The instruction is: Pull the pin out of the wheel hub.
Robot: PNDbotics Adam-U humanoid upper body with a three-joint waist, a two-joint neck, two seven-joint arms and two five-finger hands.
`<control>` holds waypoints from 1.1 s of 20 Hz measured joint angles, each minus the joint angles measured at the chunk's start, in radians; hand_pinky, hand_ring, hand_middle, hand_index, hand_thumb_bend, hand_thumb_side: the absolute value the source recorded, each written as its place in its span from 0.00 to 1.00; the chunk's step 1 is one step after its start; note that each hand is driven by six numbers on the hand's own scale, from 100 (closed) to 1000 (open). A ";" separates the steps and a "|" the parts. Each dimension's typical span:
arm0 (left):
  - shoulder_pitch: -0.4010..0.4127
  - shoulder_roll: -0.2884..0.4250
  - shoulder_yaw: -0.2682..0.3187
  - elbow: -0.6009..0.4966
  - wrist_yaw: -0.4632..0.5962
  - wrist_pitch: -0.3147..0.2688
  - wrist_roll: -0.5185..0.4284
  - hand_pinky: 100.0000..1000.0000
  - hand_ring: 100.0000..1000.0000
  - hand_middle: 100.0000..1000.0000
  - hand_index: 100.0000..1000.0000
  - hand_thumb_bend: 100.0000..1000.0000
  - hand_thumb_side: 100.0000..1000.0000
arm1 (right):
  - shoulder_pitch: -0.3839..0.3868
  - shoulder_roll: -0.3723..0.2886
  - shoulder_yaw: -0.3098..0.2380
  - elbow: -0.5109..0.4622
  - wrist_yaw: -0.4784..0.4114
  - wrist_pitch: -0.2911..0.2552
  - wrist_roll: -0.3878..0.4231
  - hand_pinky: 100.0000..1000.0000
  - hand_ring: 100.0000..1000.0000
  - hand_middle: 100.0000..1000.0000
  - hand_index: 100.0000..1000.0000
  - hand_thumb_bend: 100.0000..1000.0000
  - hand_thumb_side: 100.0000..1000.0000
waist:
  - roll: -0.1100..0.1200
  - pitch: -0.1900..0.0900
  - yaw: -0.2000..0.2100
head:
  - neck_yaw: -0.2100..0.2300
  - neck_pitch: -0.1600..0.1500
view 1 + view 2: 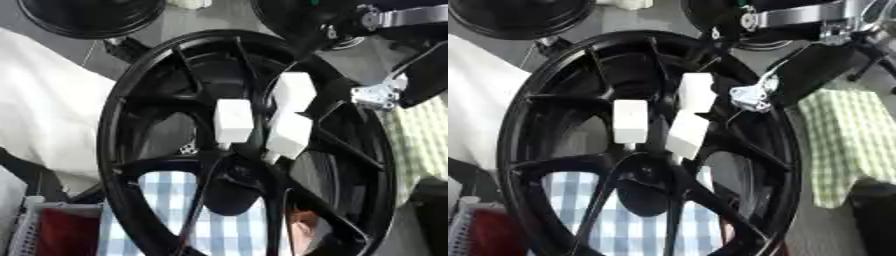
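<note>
One right hand (756,96) at wheel hub (645,150) rim

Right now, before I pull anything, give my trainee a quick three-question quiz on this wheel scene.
1. True or false: three white blocks sit near the centre of the black wheel.
2. Which cloth shows through the lower spokes? A) blue checked cloth B) green checked cloth C) plain red
3. Fill in: the robot's right arm enters from the upper ____ corner.

Key: 1 true; 2 A; 3 right.
</note>
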 measured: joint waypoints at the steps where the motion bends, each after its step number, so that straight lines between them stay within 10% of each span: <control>1: 0.000 0.000 0.000 0.000 0.000 0.000 0.000 0.83 0.75 0.68 0.81 0.03 0.67 | -0.001 0.003 0.005 0.000 0.003 0.007 -0.002 0.93 0.97 0.86 0.89 0.00 0.39 | 0.000 0.000 0.001 | 0.000 0.001; 22: -0.002 -0.010 0.000 0.000 -0.003 0.005 0.005 0.83 0.73 0.68 0.81 0.03 0.69 | -0.004 0.041 0.043 0.000 0.074 0.073 -0.022 0.93 0.98 0.88 0.92 0.00 0.36 | -0.016 0.021 0.015 | 0.006 0.017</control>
